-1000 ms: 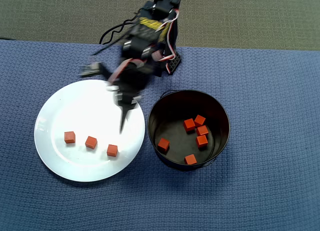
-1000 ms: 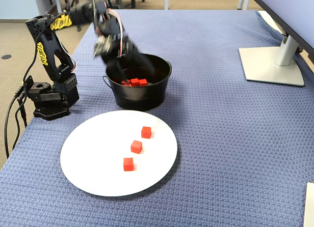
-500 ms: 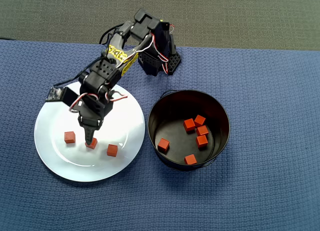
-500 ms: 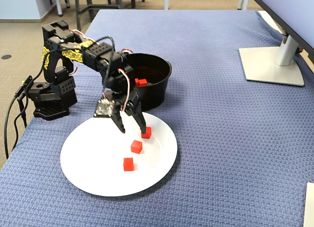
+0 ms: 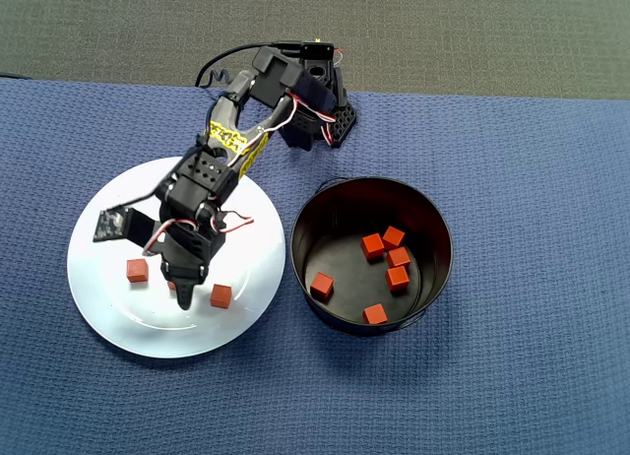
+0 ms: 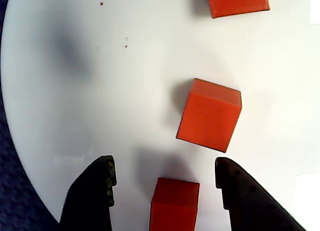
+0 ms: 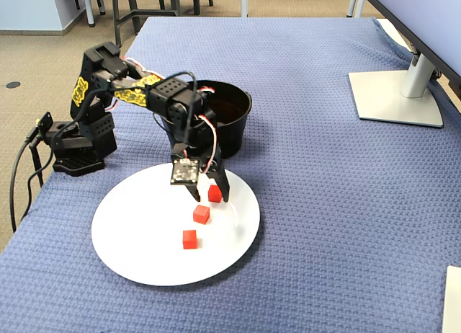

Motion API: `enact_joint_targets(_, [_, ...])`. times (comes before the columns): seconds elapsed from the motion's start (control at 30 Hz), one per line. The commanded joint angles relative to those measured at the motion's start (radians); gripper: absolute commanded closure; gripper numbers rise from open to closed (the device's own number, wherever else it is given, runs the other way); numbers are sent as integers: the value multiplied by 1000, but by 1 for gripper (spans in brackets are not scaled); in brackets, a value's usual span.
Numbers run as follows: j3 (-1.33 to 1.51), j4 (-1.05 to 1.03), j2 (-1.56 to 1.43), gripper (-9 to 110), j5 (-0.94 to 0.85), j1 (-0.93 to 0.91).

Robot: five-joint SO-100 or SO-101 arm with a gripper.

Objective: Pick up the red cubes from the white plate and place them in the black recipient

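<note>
While the gripper hangs low over the white plate, its two black, rounded fingers stand apart with one red cube between the tips; no contact with its sides is visible. Three red cubes lie on the plate: small, matte, orange-red, sharp-edged. In the overhead view one sits left of the arm, one right of it, and the third is mostly hidden under the gripper. The plate is round, flat and glossy. Just beside it stands the black pot, round with straight walls and a shiny interior, holding six more cubes. Both rest on a blue woven cloth.
</note>
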State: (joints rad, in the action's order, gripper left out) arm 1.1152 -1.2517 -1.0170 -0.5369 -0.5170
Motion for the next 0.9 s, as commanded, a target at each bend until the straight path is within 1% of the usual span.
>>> enact_joint_targets(0.0, [-64, -52, -5, 82, -46, 34])
enact_joint_targets(0.1, [-52, -92, 3, 83, -106, 54])
enact_joint_targets(0.27, [-41, -94, -3, 82, -137, 58])
enact_joint_targets(0.7, [-137, -103, 98, 84, -146, 66])
enact_joint_targets(0.87, [-95, -84, 71, 86, -141, 77])
